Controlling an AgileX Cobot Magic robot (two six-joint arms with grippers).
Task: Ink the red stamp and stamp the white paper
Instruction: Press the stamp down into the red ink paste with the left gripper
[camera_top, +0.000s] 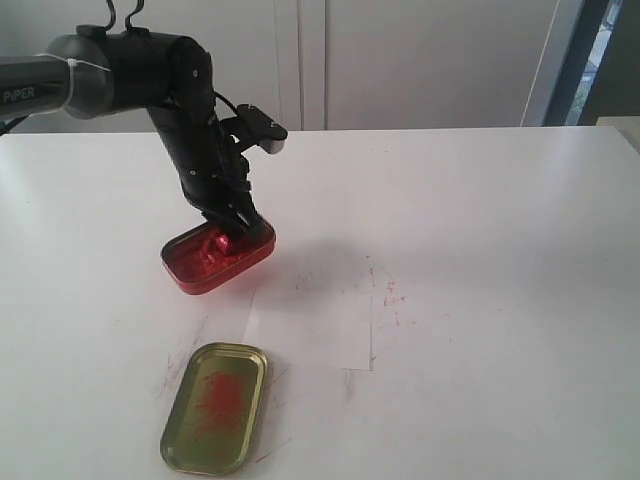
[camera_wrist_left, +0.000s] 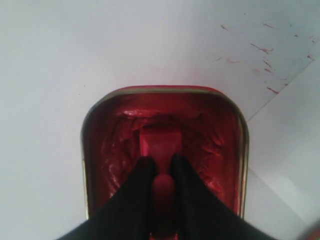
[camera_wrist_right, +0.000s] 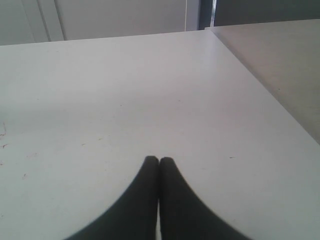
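My left gripper (camera_top: 226, 238) (camera_wrist_left: 160, 162) is shut on the red stamp (camera_wrist_left: 160, 147) (camera_top: 224, 242), holding its narrow handle. The stamp's block base presses into the ink of the red rounded rectangular ink tin (camera_top: 218, 256) (camera_wrist_left: 165, 145). The white paper (camera_top: 312, 322) lies flat on the table just in front and to the right of the tin, and its corner (camera_wrist_left: 295, 125) shows beside the tin in the left wrist view. My right gripper (camera_wrist_right: 159, 161) is shut on nothing, low over bare table, and does not appear in the exterior view.
The gold tin lid (camera_top: 214, 407) with red smears lies open side up near the front edge, left of the paper. Red scribbles (camera_top: 390, 293) mark the tabletop beside the paper. A table edge (camera_wrist_right: 260, 75) runs past my right gripper.
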